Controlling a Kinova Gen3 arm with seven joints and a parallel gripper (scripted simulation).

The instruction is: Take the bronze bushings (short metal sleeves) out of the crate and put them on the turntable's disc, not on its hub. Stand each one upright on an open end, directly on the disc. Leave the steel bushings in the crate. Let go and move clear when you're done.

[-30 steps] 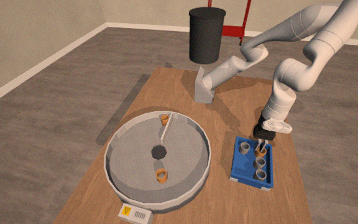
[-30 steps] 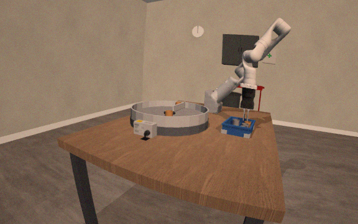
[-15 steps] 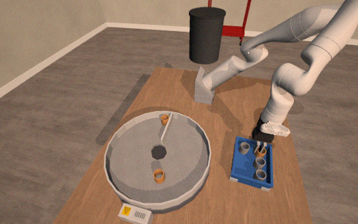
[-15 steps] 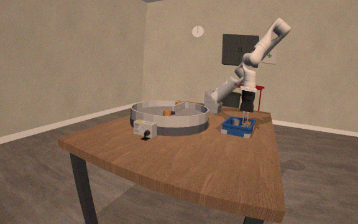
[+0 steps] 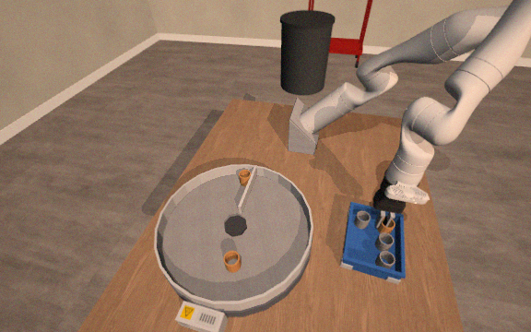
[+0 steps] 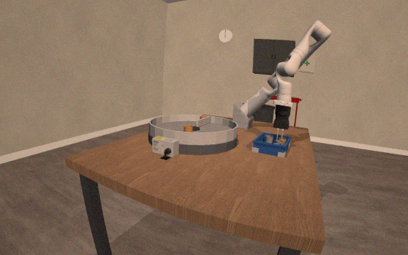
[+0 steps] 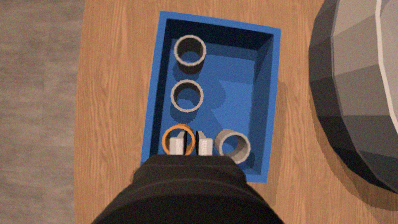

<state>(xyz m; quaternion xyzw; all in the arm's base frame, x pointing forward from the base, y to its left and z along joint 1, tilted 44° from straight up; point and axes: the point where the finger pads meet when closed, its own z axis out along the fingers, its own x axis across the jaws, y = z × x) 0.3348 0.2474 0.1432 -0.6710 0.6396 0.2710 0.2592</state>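
A bronze bushing [image 5: 389,230] [image 7: 166,134] stands upright in the blue crate [image 5: 347,240] [image 6: 269,148] [image 7: 273,100]. My gripper [image 5: 383,226] [image 7: 191,138] is open by a narrow gap, its fingers down at this bushing. In the wrist view one finger is over the bushing's opening and the other beyond its wall; tip depth is hard to tell. Steel bushings [image 5: 362,224] [image 5: 385,246] [image 5: 386,265] stand in the crate too. On the turntable's disc [image 5: 275,221], one bronze bushing [image 5: 232,267] [image 6: 188,129] stands upright at the front, another [image 5: 244,182] at the back.
The dark hub [image 5: 235,225] is at the disc's middle. A thin pale bar [image 5: 248,189] runs from near the hub to the raised rim [image 5: 312,231], beside the back bushing. A white control box [image 5: 202,317] [image 6: 165,146] sits at the turntable's front. A steel bushing [image 7: 222,140] is close beside the fingers.
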